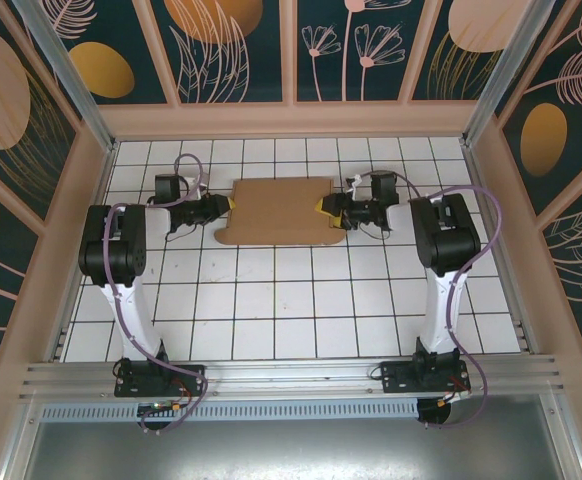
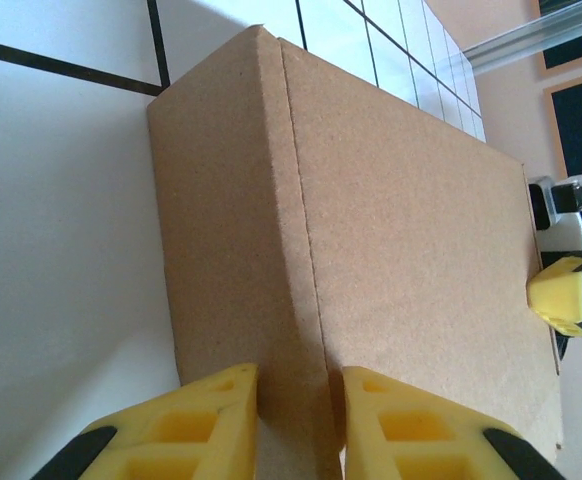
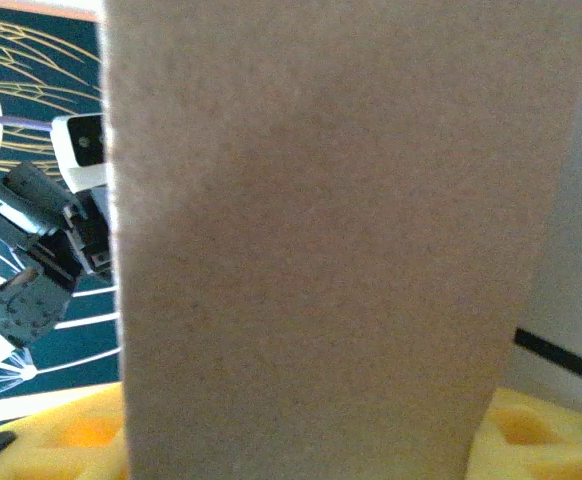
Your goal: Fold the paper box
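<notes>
The paper box (image 1: pixel 276 210) is a flat brown cardboard shape lying on the white tiles at the far middle. My left gripper (image 1: pixel 226 205) meets its left edge. In the left wrist view the yellow fingers (image 2: pixel 221 425) stand a little apart at a raised creased edge of the box (image 2: pixel 401 220), so the gripper (image 2: pixel 301 420) is partly open. My right gripper (image 1: pixel 323 208) meets the box's right edge. In the right wrist view a cardboard panel (image 3: pixel 331 250) spans the whole gap of the right gripper (image 3: pixel 301 450) and touches both yellow fingers.
The tiled floor (image 1: pixel 271 300) stretches toward the arm bases. Pink-framed patterned walls (image 1: pixel 291 60) close the back and sides. A metal rail (image 1: pixel 291 375) runs along the near edge. The right gripper's yellow tip (image 2: pixel 561 295) shows beyond the box's far edge.
</notes>
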`<state>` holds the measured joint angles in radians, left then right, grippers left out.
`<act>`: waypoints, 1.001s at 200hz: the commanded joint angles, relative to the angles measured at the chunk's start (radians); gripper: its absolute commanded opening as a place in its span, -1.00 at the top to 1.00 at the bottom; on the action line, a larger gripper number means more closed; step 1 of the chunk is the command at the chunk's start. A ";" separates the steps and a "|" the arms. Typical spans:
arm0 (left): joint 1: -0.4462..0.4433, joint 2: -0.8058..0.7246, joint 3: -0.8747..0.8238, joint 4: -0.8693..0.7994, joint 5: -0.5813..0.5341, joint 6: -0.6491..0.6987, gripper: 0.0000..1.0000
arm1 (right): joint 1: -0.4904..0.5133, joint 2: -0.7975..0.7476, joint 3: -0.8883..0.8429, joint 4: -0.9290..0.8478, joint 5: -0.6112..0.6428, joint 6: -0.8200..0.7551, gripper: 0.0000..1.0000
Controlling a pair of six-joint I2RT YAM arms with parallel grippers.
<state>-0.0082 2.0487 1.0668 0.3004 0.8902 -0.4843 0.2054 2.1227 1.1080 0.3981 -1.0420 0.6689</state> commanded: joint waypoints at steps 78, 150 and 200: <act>0.004 -0.374 -0.042 -0.179 -0.536 -0.254 -0.08 | -0.041 -0.277 -0.418 0.514 0.253 0.228 0.13; -0.294 -0.583 -0.228 -0.166 -0.599 -0.691 -0.37 | 0.081 -0.456 -0.649 0.565 0.660 0.276 0.20; -0.456 -0.514 -0.231 -0.133 -0.614 -0.914 -0.44 | 0.149 -0.458 -0.697 0.573 0.752 0.339 0.20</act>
<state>-0.4400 1.4929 0.8165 0.1589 0.3195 -1.2484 0.3321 1.6676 0.4351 0.9661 -0.4000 0.9825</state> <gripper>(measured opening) 0.717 0.521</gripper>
